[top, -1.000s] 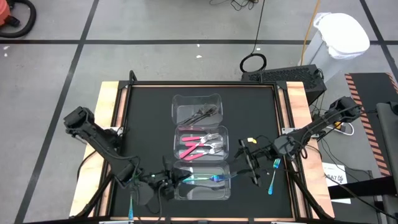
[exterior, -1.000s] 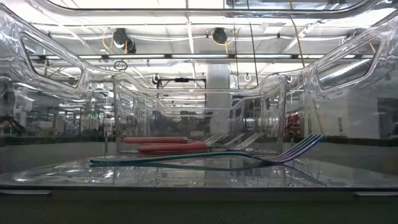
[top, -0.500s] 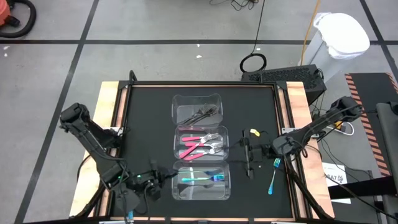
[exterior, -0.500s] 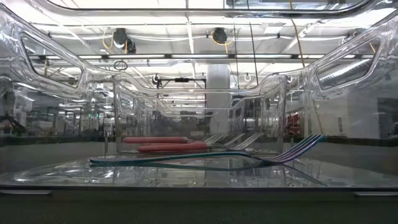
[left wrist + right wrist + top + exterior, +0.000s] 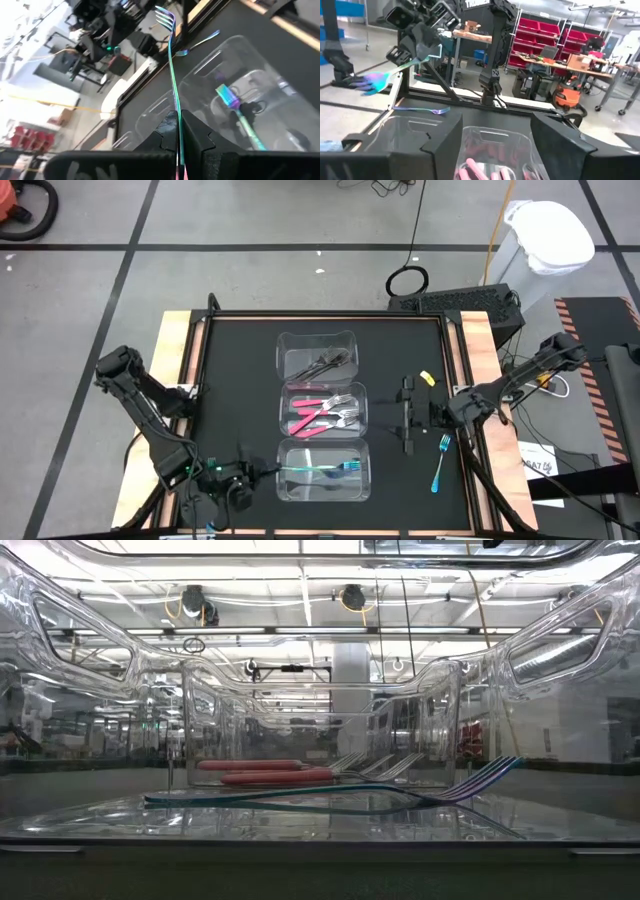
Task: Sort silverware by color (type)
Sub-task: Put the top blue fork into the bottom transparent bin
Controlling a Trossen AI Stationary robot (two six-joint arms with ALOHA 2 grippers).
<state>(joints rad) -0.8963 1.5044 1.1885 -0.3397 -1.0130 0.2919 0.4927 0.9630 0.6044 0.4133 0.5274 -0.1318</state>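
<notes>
**Iridescent fork held at the lower container while the right hand stands wide beside the middle one**

In the high view, three clear containers are seen in a column at the middle of the black bench (image 5: 230, 370). The upper container (image 5: 318, 340) holds the dark grey forks (image 5: 328, 361). The middle container (image 5: 326, 389) holds the pink-handled forks (image 5: 320, 416). In the lower container (image 5: 325, 494), a teal-handled fork (image 5: 330, 468) is seen lying crosswise with its tines toward the right of the frame.

The left hand (image 5: 243, 476) is placed at the lower left of the frame, just beside the left wall of the lower container. In the left wrist view its fingers (image 5: 197, 137) are seen clamped on the handle of a thin iridescent fork (image 5: 171, 70), whose tines are directed away from the wrist, above the container. A second teal fork (image 5: 239, 112) is shown lying inside that container.

The right hand (image 5: 407, 412) is found right of centre, just beside the right wall of the middle container, with its fingers spread wide and nothing between them. Another blue-handled fork (image 5: 439, 463) is left on the bench at the lower right, near that hand but apart from it.

In the low view, pink handles (image 5: 262, 772) are visible through the clear walls, with a teal fork (image 5: 330, 795) in front of them.
</notes>
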